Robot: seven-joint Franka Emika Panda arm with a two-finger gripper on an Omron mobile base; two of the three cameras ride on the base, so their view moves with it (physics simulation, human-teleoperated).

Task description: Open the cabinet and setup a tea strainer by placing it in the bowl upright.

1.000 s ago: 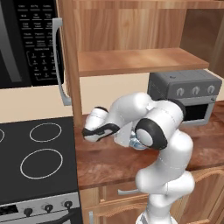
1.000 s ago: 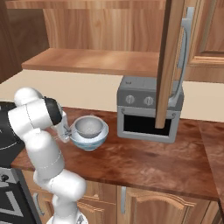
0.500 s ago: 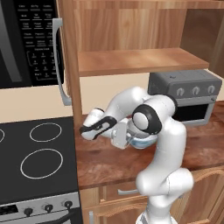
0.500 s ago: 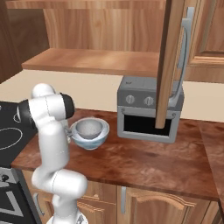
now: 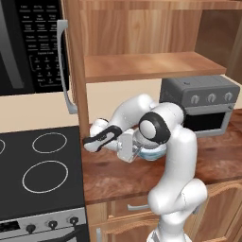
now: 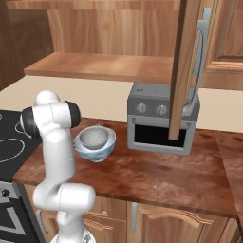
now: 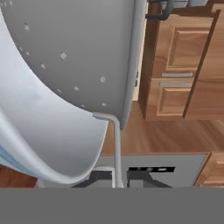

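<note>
The large light-brown wooden wall cabinet (image 5: 142, 66) stands open, its raised-panel door (image 6: 186, 71) with a long grey bar handle swung out toward the camera in the right base view, edge-on above the worktop. Its wooden shelf (image 6: 99, 66) is in plain sight.

Down on the reddish-brown stone-look worktop (image 6: 156, 175), the round white ceramic bowl (image 6: 95, 144) with pale bluish banding outside sits just left of the grey toaster oven (image 6: 163, 122). And there is the small grey metal mesh tea strainer (image 6: 93, 137), its hemispherical basket resting inside the bowl, rim above the bowl's lip.

The white arm bends low in front of the bowl in the left base view, partly covering it. The end effector (image 7: 117, 180) shows at the bottom of the hand view, its two dark fingertips (image 7: 101, 178) drawn tight together on the strainer's thin wire handle, which runs up between them to the basket. From there the strainer's perforated grey wall (image 7: 78, 57) looms very close, with the bowl's pale inner curve (image 7: 39, 144) wrapping beneath it.

Off to the left, the black glass cooktop (image 5: 40, 175) with white ring markings lies beside the worktop, and the black microwave (image 5: 30, 47) with a keypad hangs above it.
</note>
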